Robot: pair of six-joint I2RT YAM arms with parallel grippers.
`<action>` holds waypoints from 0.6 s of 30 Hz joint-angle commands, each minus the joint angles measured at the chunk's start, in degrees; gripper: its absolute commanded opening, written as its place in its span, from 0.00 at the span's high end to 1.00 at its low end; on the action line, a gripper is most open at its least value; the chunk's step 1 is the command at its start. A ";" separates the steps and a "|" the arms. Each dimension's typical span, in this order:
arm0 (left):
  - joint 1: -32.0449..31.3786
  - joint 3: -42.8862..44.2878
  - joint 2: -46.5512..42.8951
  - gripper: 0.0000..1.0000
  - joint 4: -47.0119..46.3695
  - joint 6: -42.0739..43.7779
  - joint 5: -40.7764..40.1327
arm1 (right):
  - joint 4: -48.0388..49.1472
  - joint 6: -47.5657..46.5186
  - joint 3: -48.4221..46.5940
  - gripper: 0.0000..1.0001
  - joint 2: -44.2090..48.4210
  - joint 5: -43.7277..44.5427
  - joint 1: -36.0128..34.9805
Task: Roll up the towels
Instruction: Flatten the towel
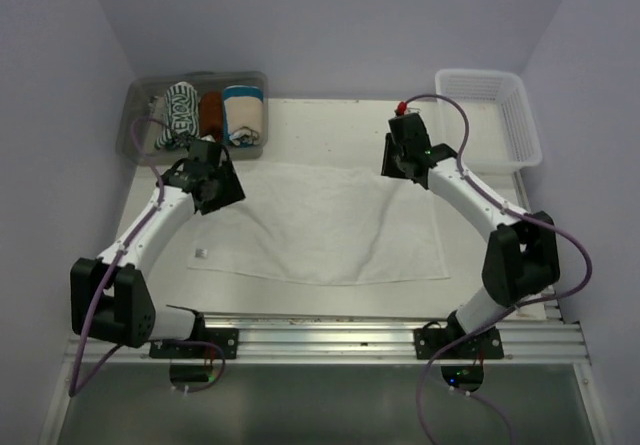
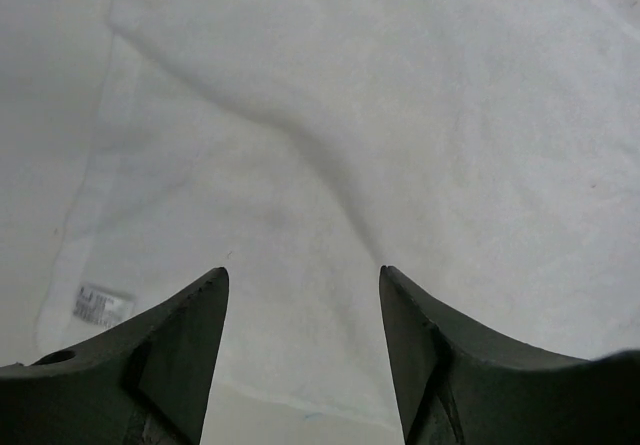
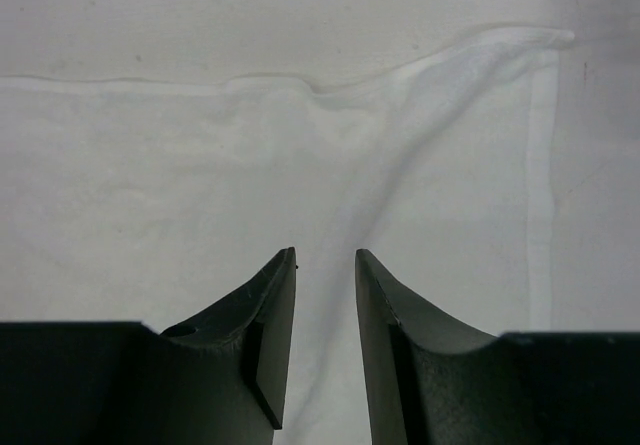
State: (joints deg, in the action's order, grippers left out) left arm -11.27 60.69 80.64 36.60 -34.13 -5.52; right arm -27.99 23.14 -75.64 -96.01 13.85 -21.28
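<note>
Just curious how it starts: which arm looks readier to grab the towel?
Probably the left arm: its jaws hang wider open over the towel; the right arm's are less open.

Spread flat on pale bench (image 1: 330,125): plain white cloth towel (image 1: 330,225); at far corners, clear plastic bin (image 1: 135,130), white slotted plastic basket (image 1: 480,125).

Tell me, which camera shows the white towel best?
The top external view: the white towel lies spread out, almost entirely visible. The left wrist view shows only one corner with its label; the right wrist view shows only another corner and part of the wrinkled cloth.
</note>
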 commanded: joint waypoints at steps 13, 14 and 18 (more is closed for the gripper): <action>0.98 -18.40 -11.39 0.23 17.10 -23.35 -10.12 | 3.38 2.70 14.81 0.61 12.69 -3.29 -5.18; 1.68 -18.67 -11.12 0.26 17.19 -23.44 -10.56 | 3.64 2.70 15.16 0.61 12.86 -3.73 -5.26; 3.35 -19.20 -8.58 0.31 16.67 -23.70 -13.02 | 4.17 2.88 16.92 0.61 14.35 -4.79 -5.18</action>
State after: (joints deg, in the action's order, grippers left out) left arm -9.39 42.02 70.98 52.31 -54.78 -14.35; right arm -25.56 25.15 -59.61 -85.14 10.57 -26.57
